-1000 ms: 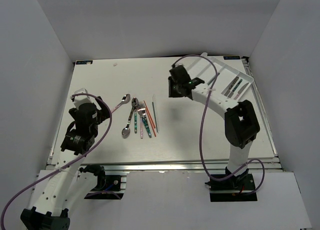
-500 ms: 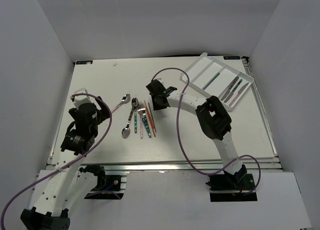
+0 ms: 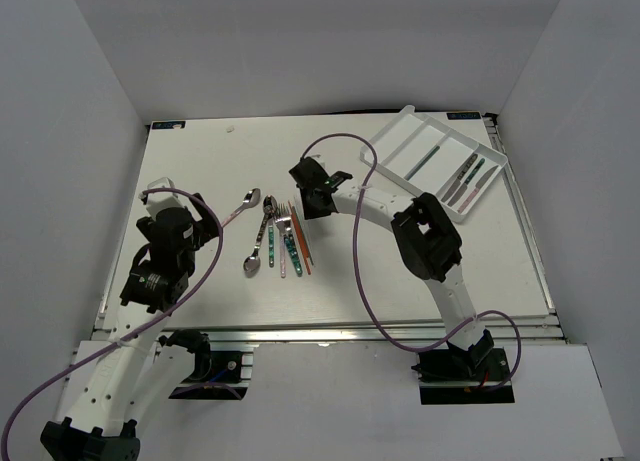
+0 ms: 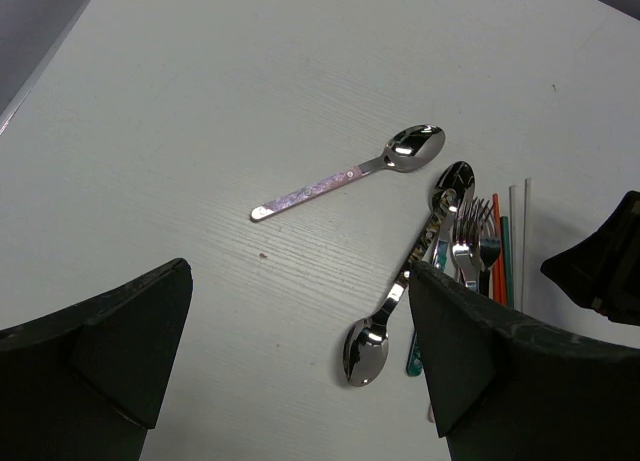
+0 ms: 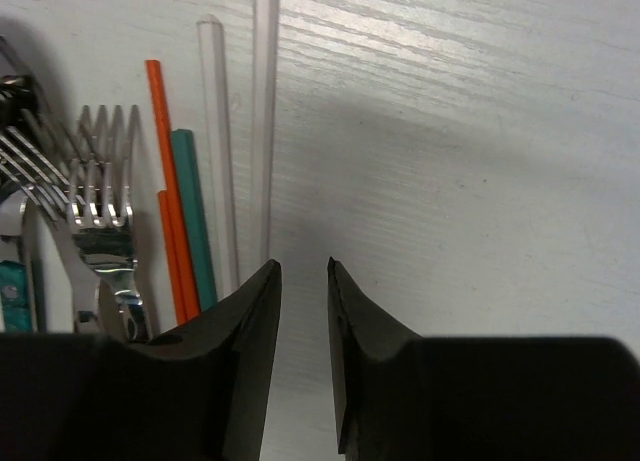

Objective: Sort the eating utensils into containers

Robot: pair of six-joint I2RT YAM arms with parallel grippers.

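Note:
The loose eating utensils (image 3: 280, 239) lie in a pile at the table's middle: spoons, forks (image 5: 100, 171), two orange chopsticks (image 5: 165, 181), a green one (image 5: 195, 221) and two clear ones (image 5: 218, 151). A pink-handled spoon (image 4: 350, 173) lies apart on the pile's left. The white tray (image 3: 395, 131) at the back right holds a teal-handled piece (image 3: 425, 161) and knives (image 3: 468, 176). My right gripper (image 5: 303, 266) is low over the table at the pile's right edge, jaws narrowly apart and empty, just to the right of the clear chopsticks. My left gripper (image 4: 300, 361) is wide open and empty, well left of the pile.
The right arm (image 3: 400, 206) stretches from its base across the table's middle to the pile, with a purple cable looping above it. The left arm (image 3: 160, 261) stands near the front left corner. White walls enclose the table.
My right gripper has swung from beside the tray leftward and down to the right edge of the utensil pile. The left arm has not moved.

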